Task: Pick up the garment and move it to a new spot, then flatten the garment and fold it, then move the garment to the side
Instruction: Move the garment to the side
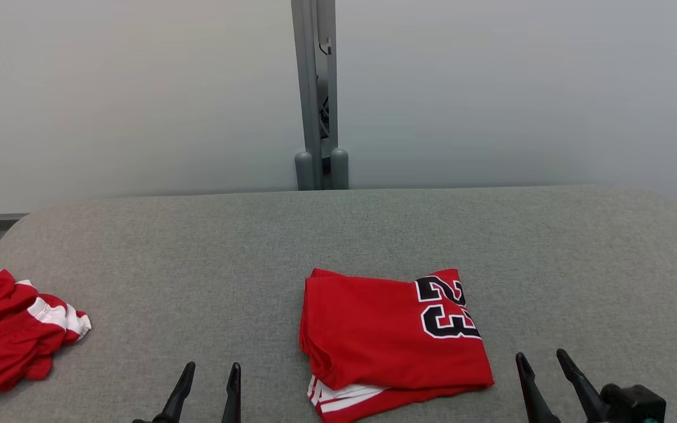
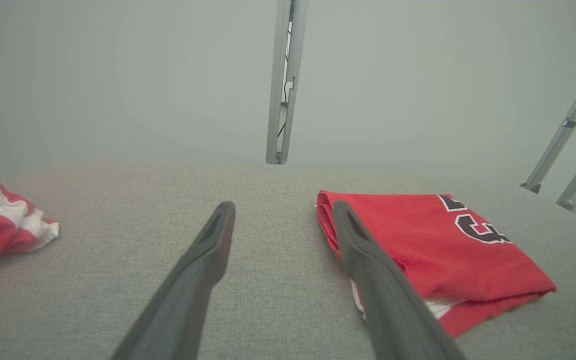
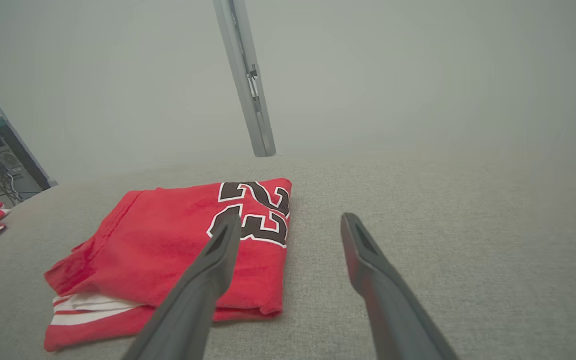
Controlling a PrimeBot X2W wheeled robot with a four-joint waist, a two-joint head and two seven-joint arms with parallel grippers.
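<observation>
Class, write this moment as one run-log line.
shirt: folded, lying on grey surface | left jaws: open, empty | right jaws: open, empty | other: crumpled red-and-white cloth, far left

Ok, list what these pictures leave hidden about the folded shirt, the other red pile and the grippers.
garment: inner layers, hidden under its own fold in the head view; its near left edge, behind a finger in the left wrist view.
red-and-white pile: cut by the head view's left edge; type unclear.
left gripper, right gripper: bases cut by the head view's bottom edge.
</observation>
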